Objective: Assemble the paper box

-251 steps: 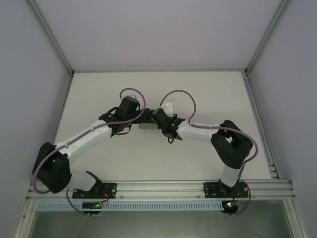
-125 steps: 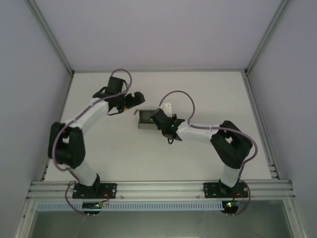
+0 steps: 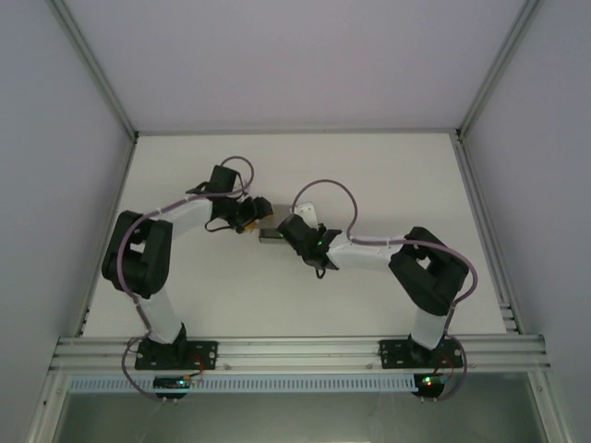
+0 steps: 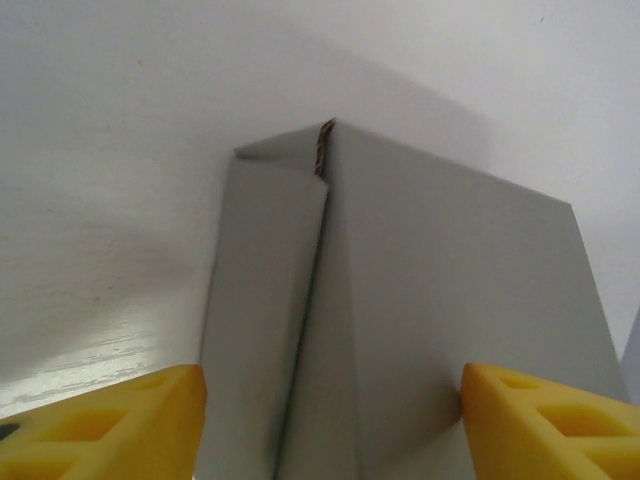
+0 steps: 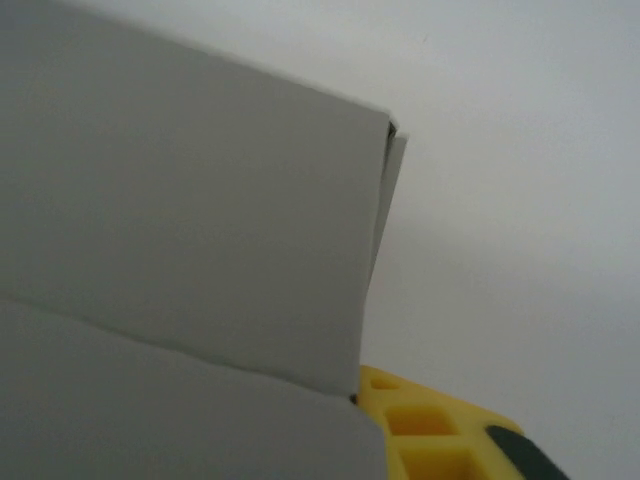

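White tabletop (image 3: 388,175) is spread beneath the paper box (image 4: 440,290), which is kept near its middle. The left gripper (image 4: 330,425) has been lowered to the box's left end, and its half-open jaws are set either side of the box's folded corner, so a two-handed fold is judged near. The right gripper (image 3: 283,228) is slightly parted at the box's other end, and the box's inside is hidden.
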### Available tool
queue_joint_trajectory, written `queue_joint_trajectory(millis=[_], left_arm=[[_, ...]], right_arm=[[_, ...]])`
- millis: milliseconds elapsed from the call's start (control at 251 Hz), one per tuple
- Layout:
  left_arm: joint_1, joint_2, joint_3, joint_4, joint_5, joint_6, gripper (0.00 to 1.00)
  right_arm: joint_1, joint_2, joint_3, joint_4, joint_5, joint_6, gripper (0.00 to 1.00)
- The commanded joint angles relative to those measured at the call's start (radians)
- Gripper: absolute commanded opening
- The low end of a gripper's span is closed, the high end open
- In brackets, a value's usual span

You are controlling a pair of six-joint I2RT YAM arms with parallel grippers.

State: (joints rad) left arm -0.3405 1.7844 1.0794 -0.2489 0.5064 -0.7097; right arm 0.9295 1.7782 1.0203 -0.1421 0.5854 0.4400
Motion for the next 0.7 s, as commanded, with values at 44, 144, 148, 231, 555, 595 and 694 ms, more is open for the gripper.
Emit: queue_joint_trajectory(millis=[44,144,148,231,555,595,694], left_arm=[[-0.005,0.042,-0.053,0.041,-0.017,-0.020,0.65],[-0.005,0.057,-0.056,0.047,-0.028,-0.016,0.63],[-0.005,0.057,-0.056,0.047,-0.029,-0.016,0.62],[-0.005,0.068,-0.053,0.050,-0.031,-0.013,0.61],[-0.004,0.099,-0.036,0.072,-0.041,-0.004,0.56],[-0.005,0.104,-0.035,0.073,-0.039,-0.001,0.53],[-0.003,0.107,-0.044,0.098,-0.027,0.010,0.51]], right_arm=[[0.015,-0.047,-0.027,-0.047,-0.035,-0.049,0.33],[0.016,-0.079,-0.044,-0.065,-0.064,-0.066,0.44],[0.016,-0.081,-0.046,-0.066,-0.065,-0.068,0.45],[0.015,-0.121,-0.069,-0.084,-0.086,-0.076,0.54],[-0.021,-0.328,-0.230,-0.116,-0.234,-0.092,0.99],[-0.042,-0.348,-0.243,-0.107,-0.271,-0.093,0.99],[-0.114,-0.383,-0.249,-0.078,-0.383,-0.067,0.99]])
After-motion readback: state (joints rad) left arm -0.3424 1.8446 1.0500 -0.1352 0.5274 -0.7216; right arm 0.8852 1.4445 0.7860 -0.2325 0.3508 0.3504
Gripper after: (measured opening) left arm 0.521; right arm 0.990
